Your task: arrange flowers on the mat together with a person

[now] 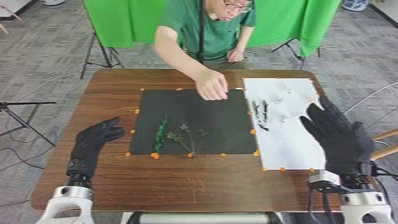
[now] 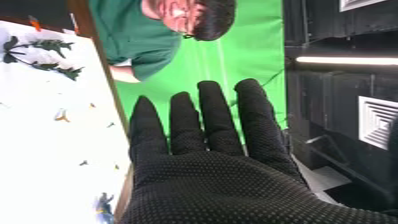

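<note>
In the head view, the left hand (image 1: pixel 91 141) is beside the black mat (image 1: pixel 218 112), its fingers loosely bent and parted, holding nothing. On that mat, nearer the robot, lie a long green sprig (image 1: pixel 161 135) and, just to its right, a branching stem (image 1: pixel 190 141). A person's hand (image 1: pixel 210 84) is over the mat's far edge; whether it holds anything I cannot tell. The right hand (image 1: pixel 342 137) is by the white mat (image 1: pixel 293 135) on the brown bench (image 1: pixel 178 187), fingers straight.

In the right wrist view, the right hand's fingers stand straight and spread, palm empty; a leafy sprig (image 2: pixel 49 65) lies on the white mat.
</note>
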Motion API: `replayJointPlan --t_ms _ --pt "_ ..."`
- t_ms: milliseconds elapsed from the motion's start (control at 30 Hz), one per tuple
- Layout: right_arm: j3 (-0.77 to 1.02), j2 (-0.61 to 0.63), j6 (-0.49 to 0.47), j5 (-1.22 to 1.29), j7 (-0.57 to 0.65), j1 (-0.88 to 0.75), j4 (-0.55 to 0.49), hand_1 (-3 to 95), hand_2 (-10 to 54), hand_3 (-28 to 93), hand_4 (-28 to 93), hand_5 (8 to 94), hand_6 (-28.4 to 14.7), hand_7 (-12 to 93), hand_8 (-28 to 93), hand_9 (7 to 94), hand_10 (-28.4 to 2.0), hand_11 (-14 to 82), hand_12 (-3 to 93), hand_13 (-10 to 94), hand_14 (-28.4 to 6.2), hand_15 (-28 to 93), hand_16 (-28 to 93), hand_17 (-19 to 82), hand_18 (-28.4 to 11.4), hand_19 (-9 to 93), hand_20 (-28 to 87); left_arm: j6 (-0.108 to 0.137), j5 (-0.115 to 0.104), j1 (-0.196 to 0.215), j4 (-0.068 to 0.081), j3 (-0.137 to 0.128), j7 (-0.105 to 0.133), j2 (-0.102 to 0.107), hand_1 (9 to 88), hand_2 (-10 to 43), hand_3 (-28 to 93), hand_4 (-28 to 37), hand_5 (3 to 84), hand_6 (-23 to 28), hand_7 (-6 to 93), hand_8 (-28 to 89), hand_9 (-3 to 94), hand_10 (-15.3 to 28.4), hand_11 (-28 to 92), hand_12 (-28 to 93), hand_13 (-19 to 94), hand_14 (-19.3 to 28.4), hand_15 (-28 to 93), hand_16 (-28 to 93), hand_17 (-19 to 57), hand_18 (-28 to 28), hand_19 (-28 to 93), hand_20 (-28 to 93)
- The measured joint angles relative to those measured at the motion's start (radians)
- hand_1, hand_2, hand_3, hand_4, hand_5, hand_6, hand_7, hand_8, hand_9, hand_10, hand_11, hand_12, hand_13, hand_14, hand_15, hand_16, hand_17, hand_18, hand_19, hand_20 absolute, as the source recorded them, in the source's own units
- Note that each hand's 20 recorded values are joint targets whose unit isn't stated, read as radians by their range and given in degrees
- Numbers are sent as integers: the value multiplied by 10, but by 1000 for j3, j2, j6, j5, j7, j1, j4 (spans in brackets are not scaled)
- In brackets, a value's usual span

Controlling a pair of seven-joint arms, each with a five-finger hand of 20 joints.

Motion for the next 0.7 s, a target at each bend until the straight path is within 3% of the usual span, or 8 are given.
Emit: replayJointPlan --t_ms 300,500,700 --pt "25 3 -12 -15 -15 2 0 19 -95 712 -244 330 -25 52 -78 340 -135 25 84 227 -90 73 21 133 -134 4 208 -2 1 3 -2 0 0 -1 267 70 669 -237 518 47 116 -60 534 154 207 148 461 186 225 -12 125 120 113 183" --pt "36 3 -18 -33 -18 5 0 -1 -95 689 -277 347 -75 23 -74 347 -154 26 88 235 -102 77 15 142 -131 7 207 -2 2 5 -4 0 0 -2 266 70 670 -236 518 48 116 -60 534 155 207 148 461 185 225 -12 125 120 113 183" --pt "37 2 -17 -54 -22 6 -1 1 -95 676 -282 355 -99 12 -72 351 -168 26 89 240 -110 78 14 154 -130 9 211 -3 2 4 -4 1 0 -2 266 69 670 -236 518 48 115 -59 534 155 206 149 461 186 225 -12 126 120 113 182"
